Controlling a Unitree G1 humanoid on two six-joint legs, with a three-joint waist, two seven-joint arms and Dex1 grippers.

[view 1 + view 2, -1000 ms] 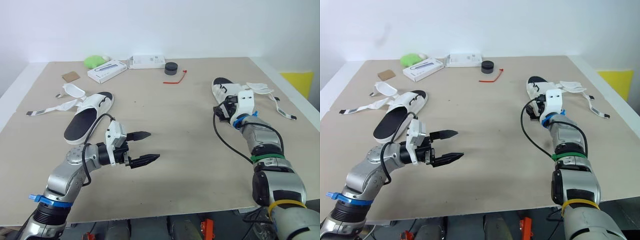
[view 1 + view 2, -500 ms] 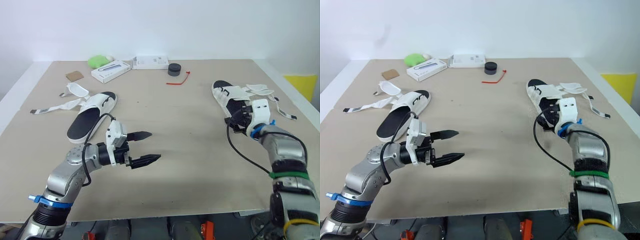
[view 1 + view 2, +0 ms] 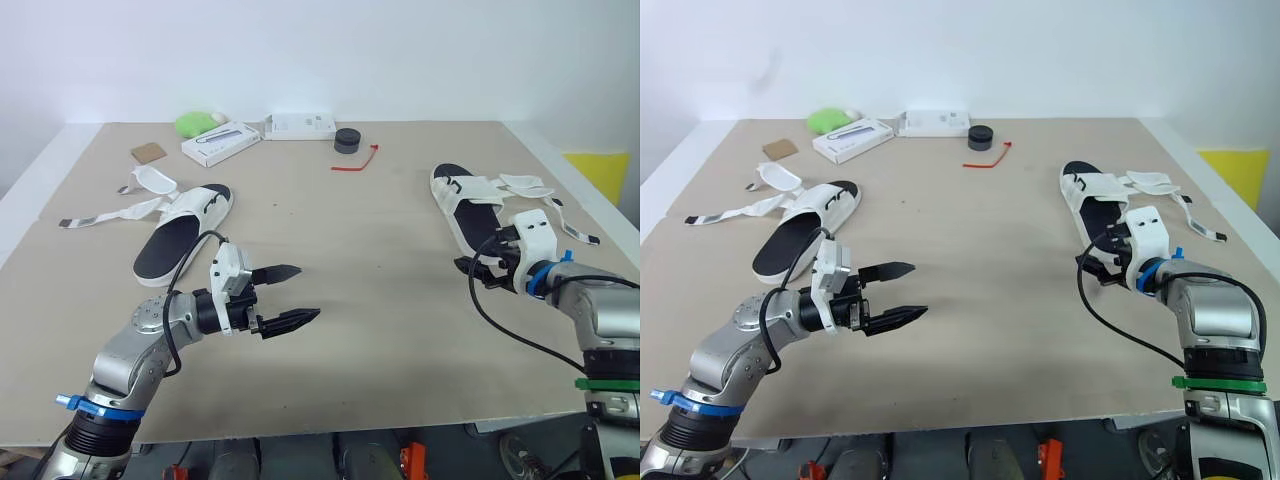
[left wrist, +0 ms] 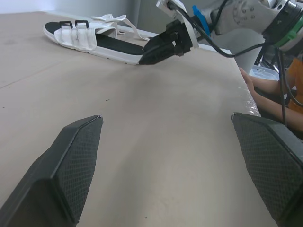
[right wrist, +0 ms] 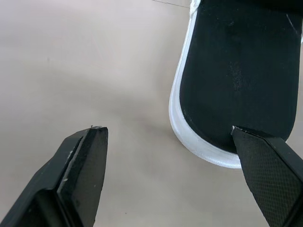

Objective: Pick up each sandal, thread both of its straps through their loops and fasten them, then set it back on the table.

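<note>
The left sandal [image 3: 180,235], white with a black footbed, lies flat at the table's left with its straps [image 3: 110,210] spread loose beside it. The right sandal [image 3: 468,203] lies flat at the right, its straps [image 3: 540,195] trailing outward; it also shows in the left wrist view [image 4: 94,40]. My left gripper [image 3: 308,291] hovers open over bare table near the front, holding nothing. My right gripper [image 3: 1090,268] is open just off the right sandal's heel [image 5: 227,85], one finger [image 5: 270,165] overlapping the heel edge, nothing held.
At the back stand a white box [image 3: 215,142], a second white box [image 3: 300,125], a green object [image 3: 195,122], a black round cap [image 3: 347,140], a red tie [image 3: 355,160] and a brown card [image 3: 147,152]. A person [image 4: 265,87] is beyond the table's front edge.
My right gripper has drawn back from over the right sandal's middle to its heel end, toward the table's front. The sandal stays on the table. The left arm is unchanged.
</note>
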